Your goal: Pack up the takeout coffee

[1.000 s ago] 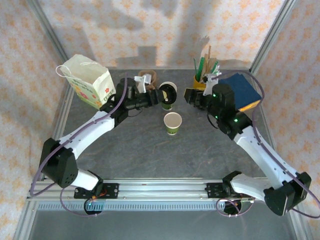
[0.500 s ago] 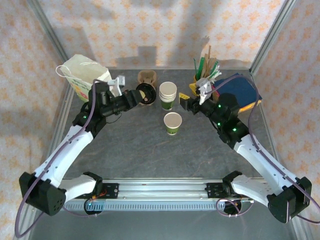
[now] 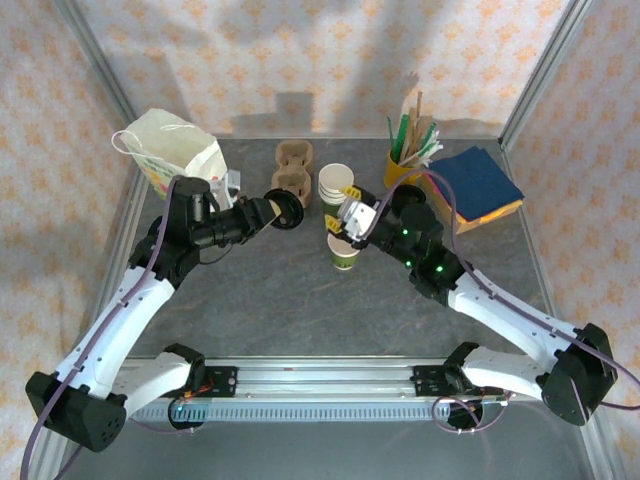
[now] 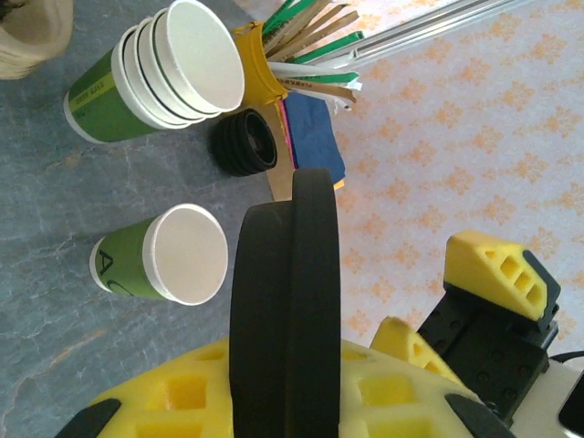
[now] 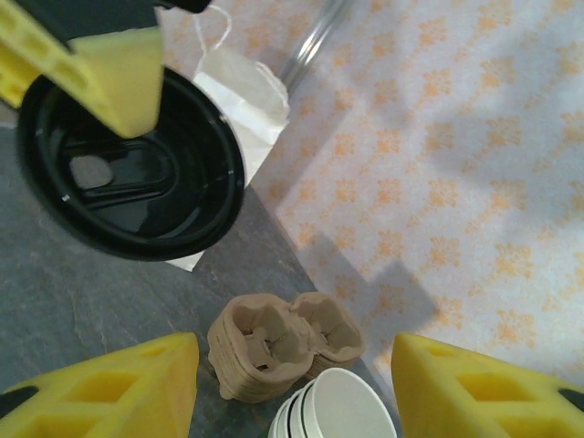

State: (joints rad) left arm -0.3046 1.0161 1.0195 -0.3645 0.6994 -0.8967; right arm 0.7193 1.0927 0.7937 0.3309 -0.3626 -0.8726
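- The takeout coffee stands upright and lidless near the middle of the table, in the same place as half a second ago. The left wrist view shows its open white mouth and green band.
- The left gripper is clamped on the lid, which it holds on edge, left of the cup and clear of it. In the left wrist view the lid sits edge-on between the yellow fingers.
- A second ago that lid hung over the stack of cups. Half a second ago it was up by the pulp cup carrier. It has now come a little nearer the arm bases.
- The right gripper has swung left from beside the yellow stirrer holder and now hangs over the takeout coffee, partly hiding its rim.
- In its own view the right gripper has its fingers spread wide with nothing between them. It faces the lid's hollow underside, with the carrier below.
- The paper bag at far left, the blue napkins at far right and the stack of lids are unmoved.
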